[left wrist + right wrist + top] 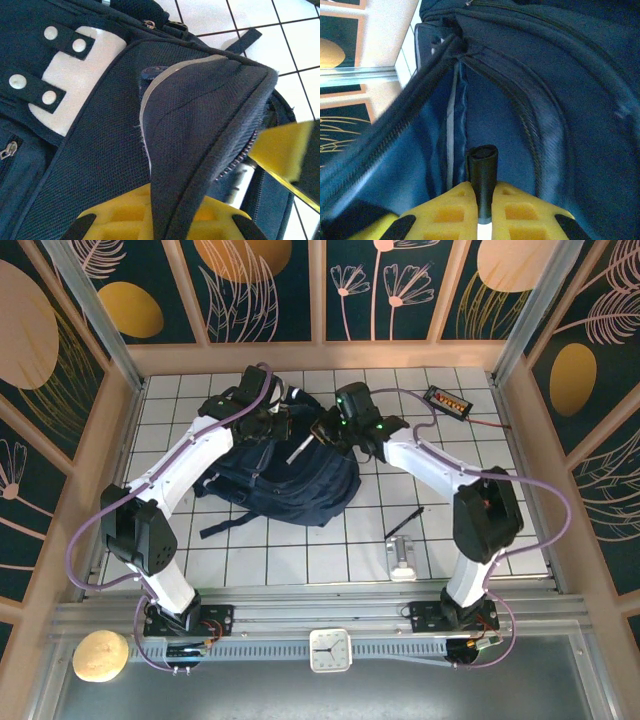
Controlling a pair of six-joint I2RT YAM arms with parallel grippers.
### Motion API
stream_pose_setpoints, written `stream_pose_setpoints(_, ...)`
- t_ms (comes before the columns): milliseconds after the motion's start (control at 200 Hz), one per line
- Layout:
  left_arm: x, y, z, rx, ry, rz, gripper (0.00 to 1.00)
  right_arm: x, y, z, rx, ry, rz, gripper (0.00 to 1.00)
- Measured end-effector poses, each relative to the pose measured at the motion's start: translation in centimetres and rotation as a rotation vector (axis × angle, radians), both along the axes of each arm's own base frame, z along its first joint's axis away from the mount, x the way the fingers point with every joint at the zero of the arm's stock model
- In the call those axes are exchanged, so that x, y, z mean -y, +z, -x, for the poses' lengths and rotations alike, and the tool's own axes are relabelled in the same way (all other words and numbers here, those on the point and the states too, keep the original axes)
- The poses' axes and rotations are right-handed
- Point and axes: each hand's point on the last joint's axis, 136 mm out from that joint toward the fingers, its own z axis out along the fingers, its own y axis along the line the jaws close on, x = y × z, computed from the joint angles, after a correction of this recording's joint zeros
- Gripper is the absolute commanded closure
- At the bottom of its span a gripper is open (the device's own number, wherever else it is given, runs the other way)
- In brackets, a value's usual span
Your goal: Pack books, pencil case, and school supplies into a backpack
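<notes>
From above, the backpack (pixel 285 480) lies on the white-tiled desk (pixel 480 455), left of the middle and closer to the far edge. The left claw (pixel 268 423) sits on its far left part, and the right claw (pixel 335 432) is at its far right part. A black pen (pixel 403 523) lies on the tiles to the right of the backpack, towards the near edge and well apart from both claws. A silver metal piece (pixel 402 560) lies just nearer than the pen. A black gadget (pixel 447 400) with a red wire rests near the far right corner. Dark panels printed with gold and pink plants wall the desk in, and a small clock (pixel 329 650) sits on the near rail.

At the left wrist, the left claw (pixel 167 217) is clamped together on a raised fold of the backpack's (pixel 100 165) navy mesh, edged by a pale stripe. A white patch with studded straps shows on the left.

At the right wrist, the right claw (pixel 482 212) is pinched on a slim white marker with a black end. The marker stands up between the yellow fingers (pixel 447 210), inside the backpack's (pixel 560 75) open mouth against blue lining, with the zip running along the left.
</notes>
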Motion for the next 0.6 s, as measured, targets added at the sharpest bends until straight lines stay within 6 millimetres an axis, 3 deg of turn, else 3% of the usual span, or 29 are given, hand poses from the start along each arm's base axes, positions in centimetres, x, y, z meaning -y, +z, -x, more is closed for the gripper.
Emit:
stream_pose_setpoints(110,0.1,0.0,0.1,-0.003,-0.006,0.005,1.0,2.1,0.6,0.8,0.018,-0.024,0.005,0.9)
stream_pose_setpoints(280,0.6,0.0,0.1,-0.004,-0.021,0.026,1.0,3.8,1.9,-0.2,0.068,-0.045,-0.005,0.9)
stream_pose_setpoints(465,1.2,0.1,0.3,-0.009,-0.044,0.055,1.0,0.5,1.8,-0.5,0.079,0.053,-0.01,0.89)
stream_pose_setpoints(601,1.5,-0.1,0.3,-0.008,-0.053,0.067,1.0,-2.2,0.5,-0.9,0.054,0.116,-0.021,0.64)
